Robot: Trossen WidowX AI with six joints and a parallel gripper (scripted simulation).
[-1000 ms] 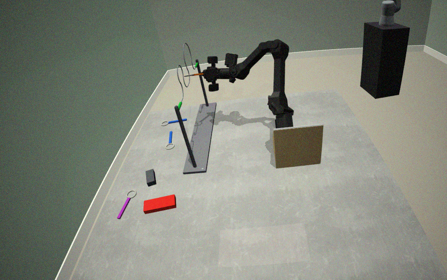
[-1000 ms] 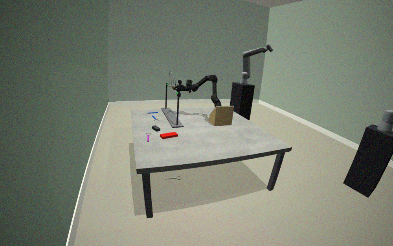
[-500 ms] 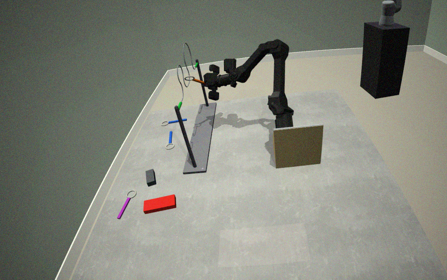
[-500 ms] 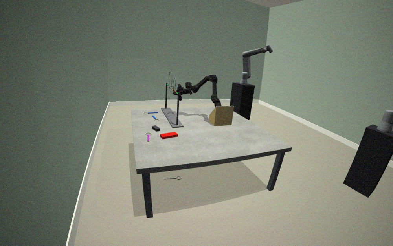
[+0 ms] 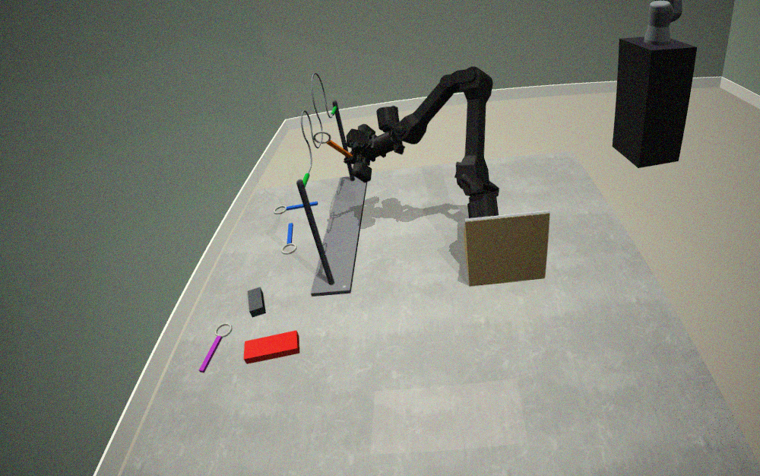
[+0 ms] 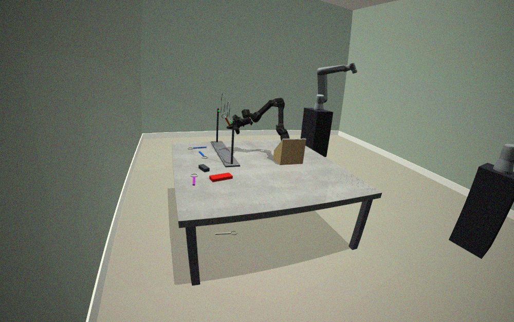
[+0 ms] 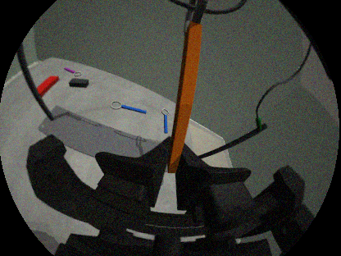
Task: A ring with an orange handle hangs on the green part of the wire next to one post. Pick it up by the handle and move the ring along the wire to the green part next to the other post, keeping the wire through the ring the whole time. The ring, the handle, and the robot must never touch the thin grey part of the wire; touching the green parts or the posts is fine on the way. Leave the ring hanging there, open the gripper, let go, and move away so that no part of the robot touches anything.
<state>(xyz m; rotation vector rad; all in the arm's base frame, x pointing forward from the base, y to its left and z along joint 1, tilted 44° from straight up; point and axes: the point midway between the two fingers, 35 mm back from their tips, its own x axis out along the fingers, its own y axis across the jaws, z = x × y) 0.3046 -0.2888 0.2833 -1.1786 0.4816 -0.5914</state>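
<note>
In the top view, the black arm [image 5: 476,126] [image 6: 280,114] rises almost upright from its foot to a high elbow, folds over there, and slopes down towards eight o'clock, its wrist low between the two posts. The gripper [image 5: 352,158] [image 6: 230,126] [image 7: 173,139] is clamped on the lower end of the orange handle [image 5: 339,147] [image 6: 227,121] [image 7: 187,90]. From the fingertips, the handle tilts upward towards ten o'clock, with the ring [image 5: 321,132] [image 6: 221,114] at its upper end.

The ring is in the middle stretch of the looping wire [image 5: 315,73] [image 6: 222,94] [image 7: 279,83], well apart from both green parts. Whether it touches the grey wire I cannot tell.

Taking the gripper as the dial's centre in the top view, the far post [image 5: 343,137] [image 6: 217,125] [image 7: 231,144] has its top at eleven o'clock, with its green sleeve [image 5: 334,110] [image 6: 218,110] [image 7: 259,123] beside it. The near post [image 5: 315,230] [image 6: 232,146] [image 7: 34,86] stands towards seven, as does the red block [image 5: 271,347] [image 6: 221,177] [image 7: 47,84] farther out. Both posts rise from a grey base plate [image 5: 342,241] [image 6: 225,155] [image 7: 90,131]. At the arm's foot, on its six o'clock side, stands a tan panel [image 5: 507,249] [image 6: 292,151].
</note>
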